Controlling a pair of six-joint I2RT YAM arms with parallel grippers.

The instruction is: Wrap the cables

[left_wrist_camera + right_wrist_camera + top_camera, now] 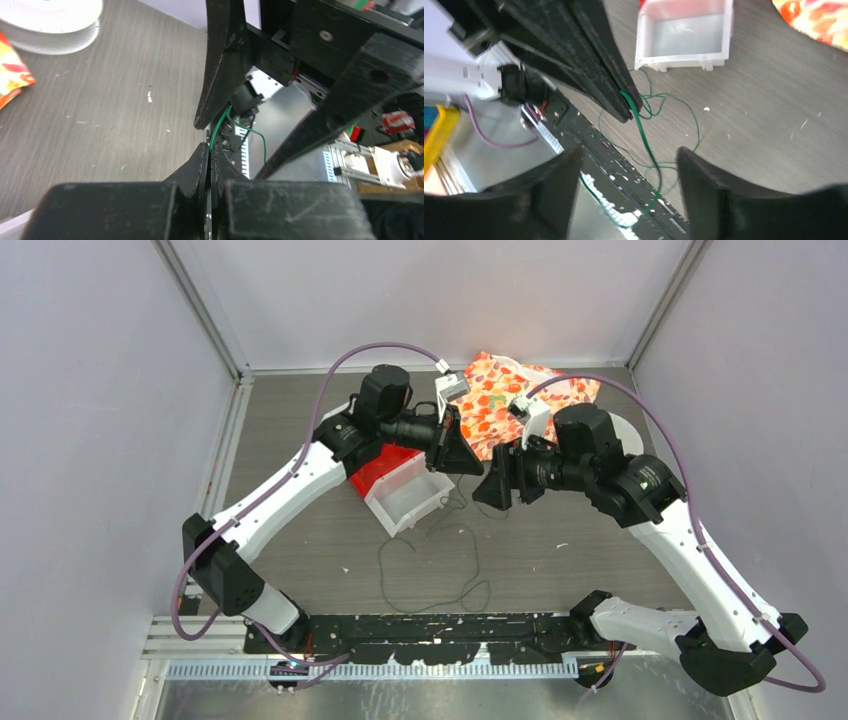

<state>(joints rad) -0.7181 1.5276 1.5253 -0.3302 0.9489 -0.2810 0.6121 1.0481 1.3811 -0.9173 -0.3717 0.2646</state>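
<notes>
The left gripper (210, 150) was fully closed at the middle of the table (600, 550), with its two fingertips pressed together on a strand of the cables (640, 129). In the left wrist view, the thin green strand emerged from between the closed tips and ran upward toward the right gripper (629, 152). The right gripper faced the left gripper at close range. Its fingers (719, 195) stood well apart, and no part of either finger closed on anything. In the right wrist view, the clamped strand ran down from the left gripper's tips through the gap between the open right fingers without touching them. The rest of the cables lay in loose loops on the table, between the grippers and the arm bases, and part of one strand extended nearly to the black base rail (450, 625) at the near edge. A white bin (410, 498) stood open side up just beside the left gripper, and some loops lay close to its near wall. A red container (385, 468) touched the far side of the bin. An orange patterned bag (500, 400) lay at the far edge of the table, behind both grippers. A white round object (50, 25) lay near the bag.
</notes>
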